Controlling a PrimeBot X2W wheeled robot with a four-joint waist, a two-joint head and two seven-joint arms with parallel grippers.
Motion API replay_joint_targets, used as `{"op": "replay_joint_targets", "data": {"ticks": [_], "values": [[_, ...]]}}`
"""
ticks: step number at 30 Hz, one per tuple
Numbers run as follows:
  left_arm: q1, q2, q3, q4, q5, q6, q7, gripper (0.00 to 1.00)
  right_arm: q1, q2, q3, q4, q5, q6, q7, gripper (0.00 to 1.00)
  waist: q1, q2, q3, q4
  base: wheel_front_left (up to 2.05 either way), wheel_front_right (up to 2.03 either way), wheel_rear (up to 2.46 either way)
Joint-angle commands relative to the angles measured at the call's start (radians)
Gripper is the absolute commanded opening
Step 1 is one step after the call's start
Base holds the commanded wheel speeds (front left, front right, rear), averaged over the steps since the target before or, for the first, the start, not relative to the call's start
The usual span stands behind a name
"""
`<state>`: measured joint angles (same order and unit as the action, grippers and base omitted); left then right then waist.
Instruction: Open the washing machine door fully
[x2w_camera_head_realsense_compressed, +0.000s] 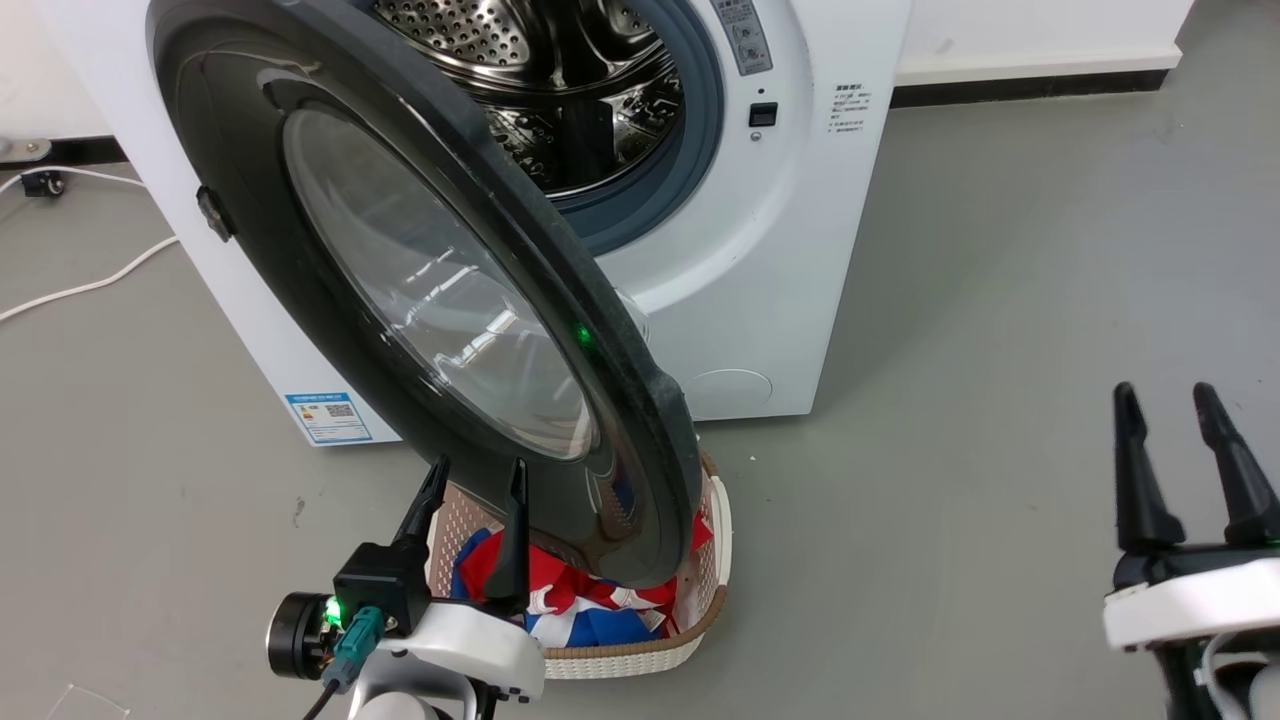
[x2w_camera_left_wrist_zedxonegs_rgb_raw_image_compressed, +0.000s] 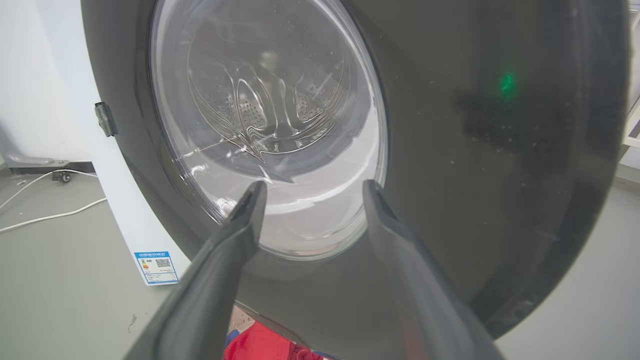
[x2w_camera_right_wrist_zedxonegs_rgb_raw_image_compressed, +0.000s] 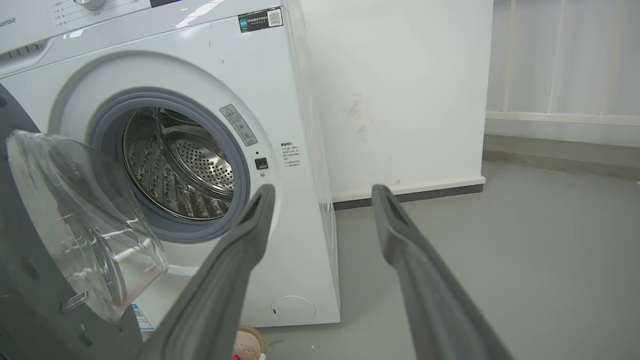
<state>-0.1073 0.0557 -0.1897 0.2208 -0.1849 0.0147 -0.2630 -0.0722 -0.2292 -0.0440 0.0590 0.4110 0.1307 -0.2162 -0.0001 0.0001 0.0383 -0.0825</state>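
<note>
Glossy washing machine door (x2w_camera_head_realsense_compressed: 430, 300) (bulging glass) open, left fingers (x2w_camera_head_realsense_compressed: 512, 540), right fingers (x2w_camera_head_realsense_compressed: 1134, 470) splayed.

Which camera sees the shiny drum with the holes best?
The right wrist view: the drum faces it, nearly all showing. In the head view the door hides part. The left wrist view sees it warped through the door's glass.
</note>
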Motion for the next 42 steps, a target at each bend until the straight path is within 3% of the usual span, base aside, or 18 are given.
{"op": "replay_joint_targets", "data": {"ticks": [1,5,9,25,26,27,28,34,42], "values": [[0.003,0.001,0.002,0.001,0.005,0.001,-0.003,1.00,0.023,0.020,-0.010,-0.024,-0.047,0.000,0.013,1.00,0.0001,-0.0001,-0.001,0.002,0.00,0.00,0.00],[0.001,0.001,0.005,0.003,0.007,0.001,-0.002,1.00,0.080,0.097,-0.024,-0.114,-0.223,0.000,0.066,1.00,0.0001,-0.0001,-0.003,0.010,0.00,0.00,0.00],[0.001,0.001,0.007,0.006,0.010,-0.002,-0.002,1.00,0.129,0.131,-0.014,-0.130,-0.301,0.000,0.092,1.00,0.0001,-0.0001,-0.005,0.018,0.00,0.00,0.00],[0.003,0.000,0.013,0.021,0.011,0.003,-0.002,1.00,0.132,0.152,-0.009,-0.105,-0.296,0.000,0.092,1.00,0.0001,-0.0001,-0.001,0.017,0.00,0.00,0.00],[0.001,0.000,0.013,0.020,0.010,0.003,-0.002,0.72,0.131,0.153,-0.007,-0.107,-0.298,0.000,0.094,1.00,0.0001,-0.0001,0.000,0.017,0.00,0.00,0.00],[0.001,0.000,0.013,0.021,0.009,0.003,-0.002,0.31,0.132,0.155,-0.006,-0.109,-0.299,0.000,0.095,1.00,0.0001,-0.0001,0.000,0.017,0.00,0.00,0.00],[-0.001,0.000,0.013,0.021,0.008,0.003,-0.002,0.01,0.132,0.155,-0.005,-0.107,-0.297,0.000,0.095,1.00,0.0001,-0.0001,0.001,0.017,0.00,0.00,0.00],[-0.016,-0.001,0.024,-0.018,0.012,0.013,-0.002,0.00,0.138,0.154,-0.002,-0.093,-0.286,0.000,0.089,1.00,0.0001,-0.0001,-0.007,0.021,0.00,0.00,0.00],[-0.051,0.003,0.065,-0.190,0.035,0.044,-0.002,0.00,0.152,0.155,-0.005,-0.088,-0.286,0.000,0.089,1.00,0.0001,-0.0001,-0.024,0.030,0.00,0.00,0.00]]}}
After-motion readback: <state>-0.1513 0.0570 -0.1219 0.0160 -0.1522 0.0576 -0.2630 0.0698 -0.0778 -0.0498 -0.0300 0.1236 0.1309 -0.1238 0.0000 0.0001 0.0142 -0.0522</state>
